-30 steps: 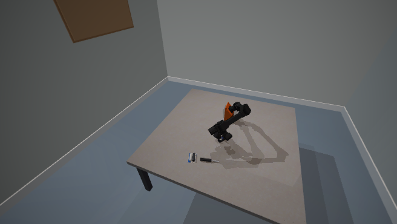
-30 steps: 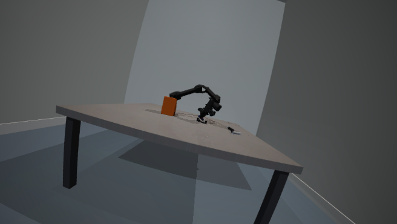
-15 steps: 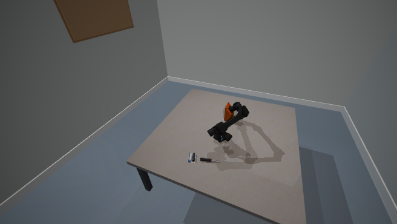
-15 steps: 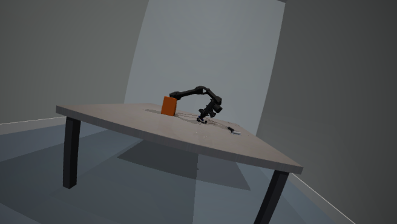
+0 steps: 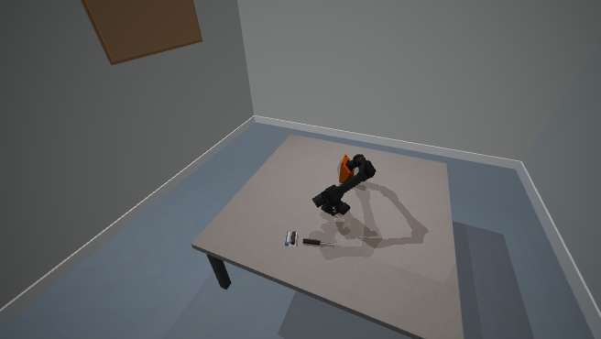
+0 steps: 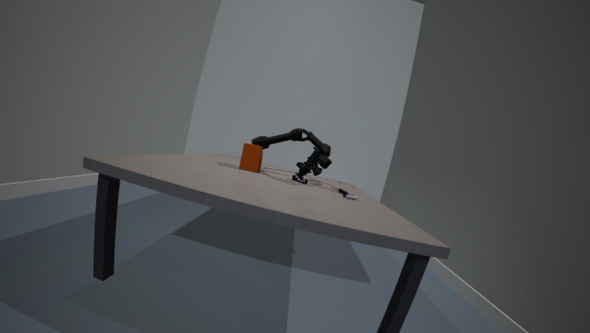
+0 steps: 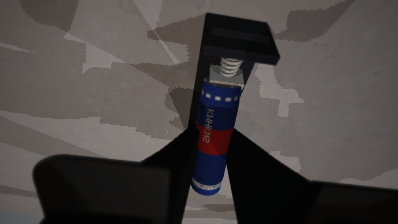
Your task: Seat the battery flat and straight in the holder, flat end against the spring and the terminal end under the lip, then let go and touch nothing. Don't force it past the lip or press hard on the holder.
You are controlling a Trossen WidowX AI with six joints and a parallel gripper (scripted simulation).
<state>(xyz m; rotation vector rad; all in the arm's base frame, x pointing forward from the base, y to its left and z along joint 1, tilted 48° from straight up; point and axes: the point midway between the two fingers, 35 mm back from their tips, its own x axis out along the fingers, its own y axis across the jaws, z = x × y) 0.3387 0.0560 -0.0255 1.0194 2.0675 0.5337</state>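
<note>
Lining up with the holder: battery lies directly between the fingertips of the gripper, which is clenched on its sides around the red band. Single arm, so no question of which is nearer. In the wrist view the long axis runs near to far, far end leaning slightly right, roughly along the holder. Far end meets, or nearly meets, the plate before the spring; contact uncertain. Near end and lip: seating cannot be confirmed. Judgement: spring-end insertion under way; next, ease the near end down without forcing, then release. Risk: cocking against the lip.
</note>
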